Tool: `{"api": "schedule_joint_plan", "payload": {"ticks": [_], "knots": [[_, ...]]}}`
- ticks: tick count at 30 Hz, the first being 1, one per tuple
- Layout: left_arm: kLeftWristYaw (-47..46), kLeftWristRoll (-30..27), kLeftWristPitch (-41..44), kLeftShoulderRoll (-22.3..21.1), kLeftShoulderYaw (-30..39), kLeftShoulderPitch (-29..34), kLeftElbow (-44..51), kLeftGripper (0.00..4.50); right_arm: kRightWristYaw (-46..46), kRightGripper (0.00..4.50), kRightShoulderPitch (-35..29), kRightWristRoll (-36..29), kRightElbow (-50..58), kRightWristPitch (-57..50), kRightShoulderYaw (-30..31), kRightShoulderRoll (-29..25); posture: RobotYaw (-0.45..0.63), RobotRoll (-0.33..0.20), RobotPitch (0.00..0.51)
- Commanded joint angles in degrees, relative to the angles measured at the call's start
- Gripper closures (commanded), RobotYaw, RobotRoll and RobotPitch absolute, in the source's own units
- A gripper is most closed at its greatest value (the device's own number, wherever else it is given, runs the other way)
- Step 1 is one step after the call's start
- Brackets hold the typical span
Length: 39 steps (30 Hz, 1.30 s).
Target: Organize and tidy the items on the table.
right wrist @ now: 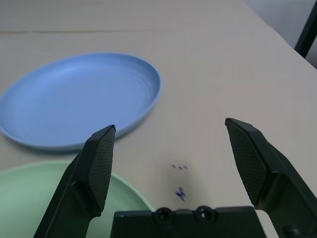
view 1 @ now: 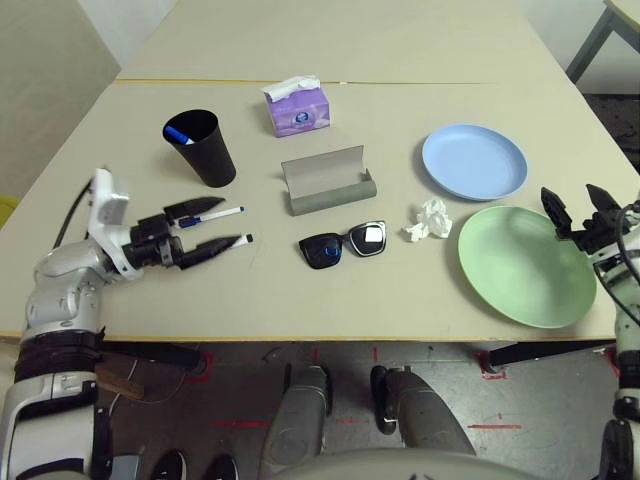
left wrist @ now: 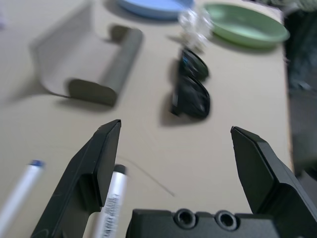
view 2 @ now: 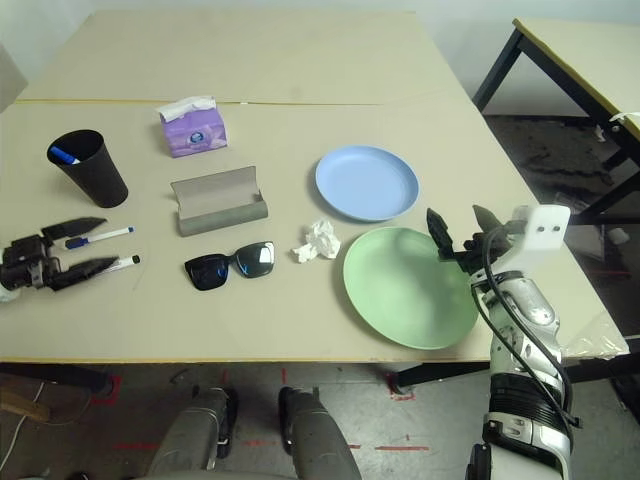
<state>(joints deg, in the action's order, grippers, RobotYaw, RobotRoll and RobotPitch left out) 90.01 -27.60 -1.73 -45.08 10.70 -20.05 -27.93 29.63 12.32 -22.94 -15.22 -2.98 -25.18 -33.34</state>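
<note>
The marker (view 1: 181, 136) in the cup (view 1: 203, 148) is mostly hidden; the sunglasses (left wrist: 191, 90) are blurred in the left wrist view.

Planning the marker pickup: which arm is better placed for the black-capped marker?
Left. Its open gripper sits right by the black-capped marker, next to the cup. The right gripper, also open, is past the green plate, across the table.

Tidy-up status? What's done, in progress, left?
Done: one blue marker stands in the black cup. In hand: nothing; the left gripper is open by the black-capped marker, and the right gripper is open, empty. Left: blue-capped marker, sunglasses, open glasses case, tissue, unstacked blue plate and green plate.
</note>
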Motion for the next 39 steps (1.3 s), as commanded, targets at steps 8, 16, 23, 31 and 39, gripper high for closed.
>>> {"api": "schedule_joint_plan", "payload": {"ticks": [8,16,23,31,39], "knots": [[1.3,4.1,-6.3,3.2,-2.5,-7.5,-10.4,0.0,-2.7,0.02,-19.1,-8.6,19.9,-32.2,-14.7,-12.3,-0.13,0.0,0.205],[2.3,5.5,-9.4,4.9,-3.5,-10.5,-14.7,0.0,1.8,0.02,-25.4,-19.7,28.8,-52.8,-18.1,-14.9,-0.15,0.0,0.204],[2.5,5.6,-9.8,5.1,-3.3,-10.2,-14.7,0.0,2.5,0.02,-25.0,-23.2,30.4,-58.0,-16.8,-13.5,-0.14,0.0,0.211],[2.0,5.0,-9.0,4.9,-3.1,-7.7,-11.0,0.0,2.5,0.02,-22.2,-22.3,28.9,-58.7,-11.5,-12.2,-0.1,0.0,0.212],[0.5,4.3,-8.2,4.6,-2.3,-5.6,-7.5,0.0,3.7,0.02,-18.3,-19.5,25.2,-57.2,-5.7,-12.4,-0.08,0.0,0.21]]}}
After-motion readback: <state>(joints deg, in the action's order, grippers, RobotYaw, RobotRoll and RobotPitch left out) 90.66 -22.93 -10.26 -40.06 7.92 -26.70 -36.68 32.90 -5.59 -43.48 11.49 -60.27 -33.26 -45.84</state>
